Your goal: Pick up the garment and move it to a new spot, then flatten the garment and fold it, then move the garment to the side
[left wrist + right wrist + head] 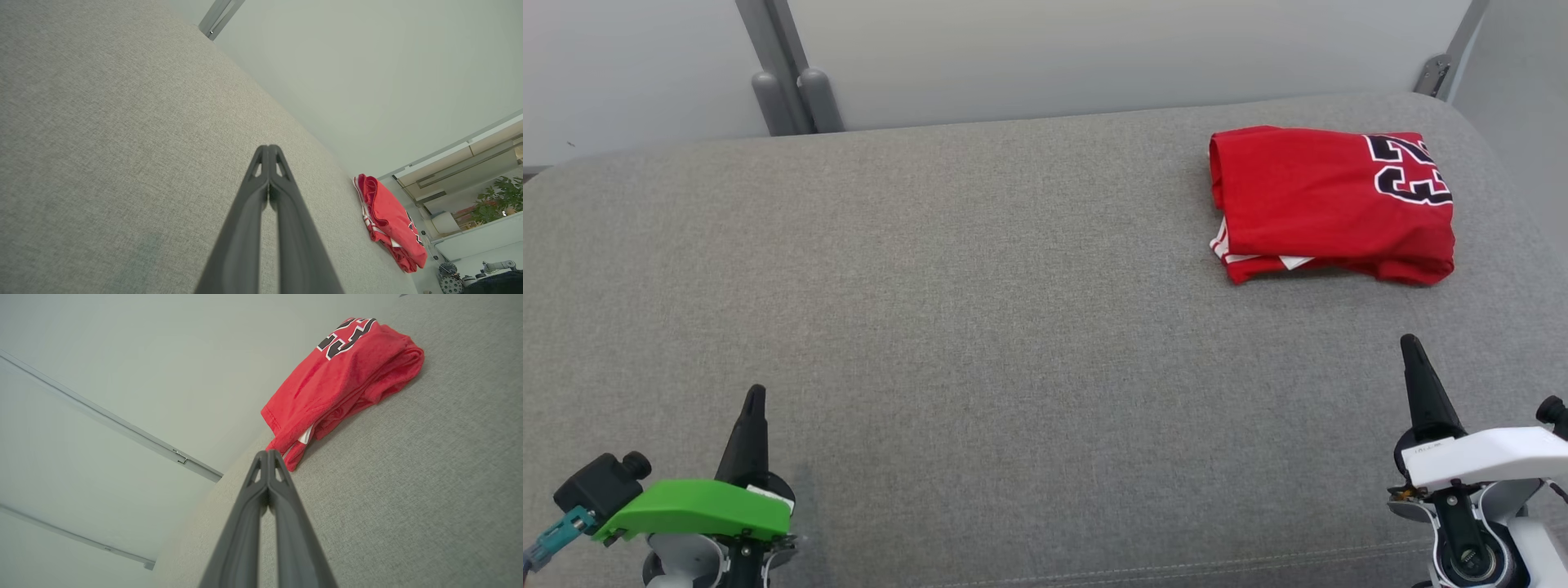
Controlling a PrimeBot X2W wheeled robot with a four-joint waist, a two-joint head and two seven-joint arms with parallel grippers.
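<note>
The right gripper (1413,349), its two dark fingers pressed together and holding nothing, sits at the lower right above a grey fabric surface (980,310), and the left gripper (755,398), likewise closed and empty, sits at the lower left. The red garment (1319,204), folded into a compact rectangle with a black-and-white number on top, lies on the surface's far right, ahead of the right gripper without touching it and well apart from the left gripper.
</note>
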